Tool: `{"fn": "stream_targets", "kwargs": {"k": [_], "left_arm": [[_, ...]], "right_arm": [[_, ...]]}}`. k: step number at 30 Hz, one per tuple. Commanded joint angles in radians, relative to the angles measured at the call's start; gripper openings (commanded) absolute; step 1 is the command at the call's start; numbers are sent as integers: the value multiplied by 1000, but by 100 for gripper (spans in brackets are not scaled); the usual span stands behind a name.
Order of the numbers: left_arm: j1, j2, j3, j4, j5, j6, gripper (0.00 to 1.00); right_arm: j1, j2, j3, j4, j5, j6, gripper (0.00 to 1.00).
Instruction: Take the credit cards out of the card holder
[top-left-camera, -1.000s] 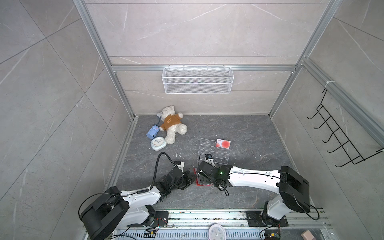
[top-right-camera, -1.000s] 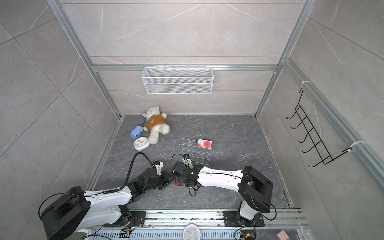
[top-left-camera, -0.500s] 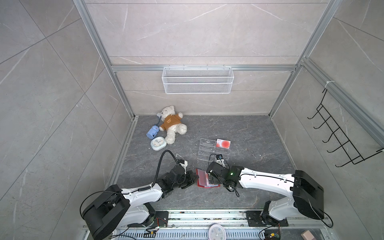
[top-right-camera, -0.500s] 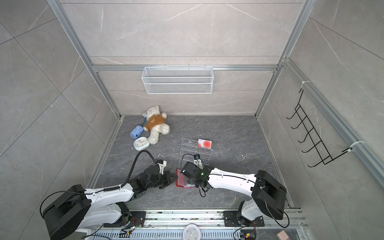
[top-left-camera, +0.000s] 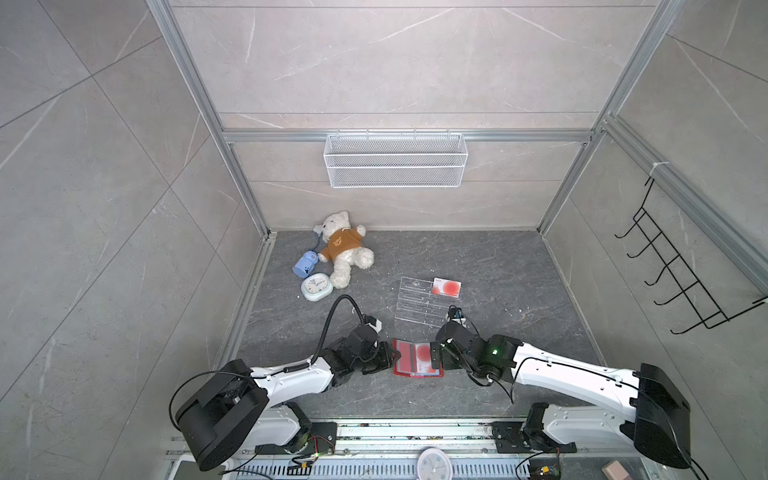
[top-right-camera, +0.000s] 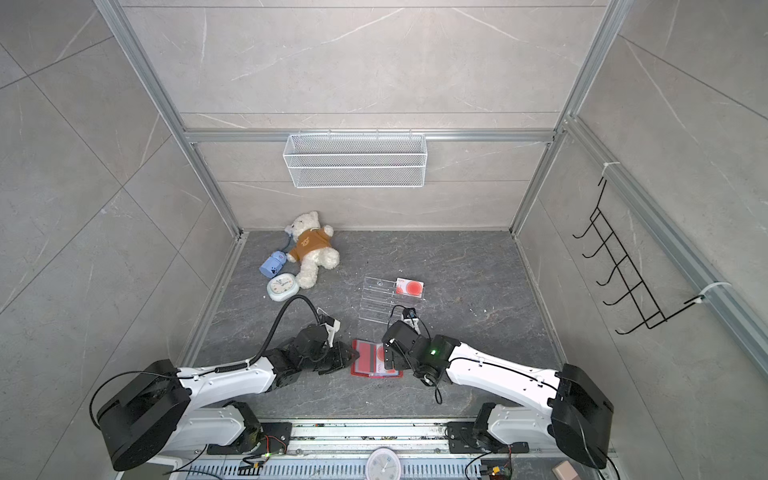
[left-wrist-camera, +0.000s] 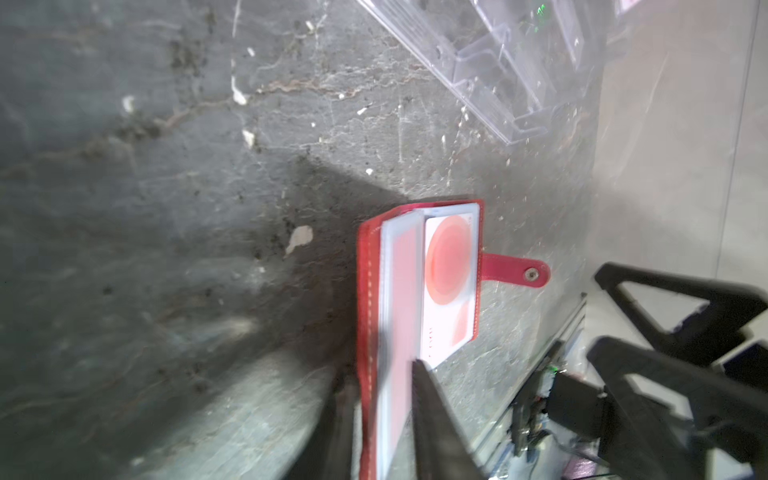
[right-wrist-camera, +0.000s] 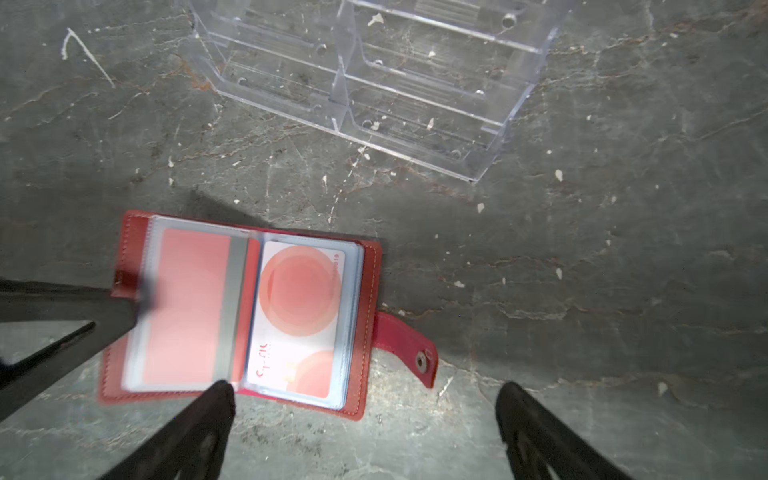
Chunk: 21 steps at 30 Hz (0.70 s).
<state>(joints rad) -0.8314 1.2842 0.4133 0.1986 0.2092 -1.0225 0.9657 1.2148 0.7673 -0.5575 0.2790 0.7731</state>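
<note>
1. Right wrist view: the card holder (right-wrist-camera: 368, 316) lies open on the table (right-wrist-camera: 582, 270) with its cover at the left gripper tilted up, its snap tab (right-wrist-camera: 407, 349) unfastened.
2. One credit card (right-wrist-camera: 299, 316) sits face-up in the sleeve on the holder's tab side. A second shows its striped back in the opposite sleeve.
3. Over the holder's tab side, the right gripper (right-wrist-camera: 365, 388) hangs spread wide, grasping nothing.
4. At the holder's opposite cover, the left gripper (left-wrist-camera: 380, 386) straddles the edge, and I cannot tell whether it pinches.
</note>
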Motion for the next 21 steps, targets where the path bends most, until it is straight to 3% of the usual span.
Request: {"fn": "stream_targets", "kwargs": {"k": [1, 5, 11, 21], "left_arm": [[-2, -35, 28, -65, -41, 24, 41], [-2, -123, 58, -194, -119, 31, 56], [-2, -293, 78, -279, -234, 48, 63], [-3, -368, 90, -195, -213, 31, 75]], "right_arm": [[-28, -50, -18, -12, -91, -29, 98], [-54, -114, -40, 4, -142, -29, 92], [-107, -168, -69, 48, -201, -33, 76], [-153, -86, -108, 204, -345, -32, 34]]}}
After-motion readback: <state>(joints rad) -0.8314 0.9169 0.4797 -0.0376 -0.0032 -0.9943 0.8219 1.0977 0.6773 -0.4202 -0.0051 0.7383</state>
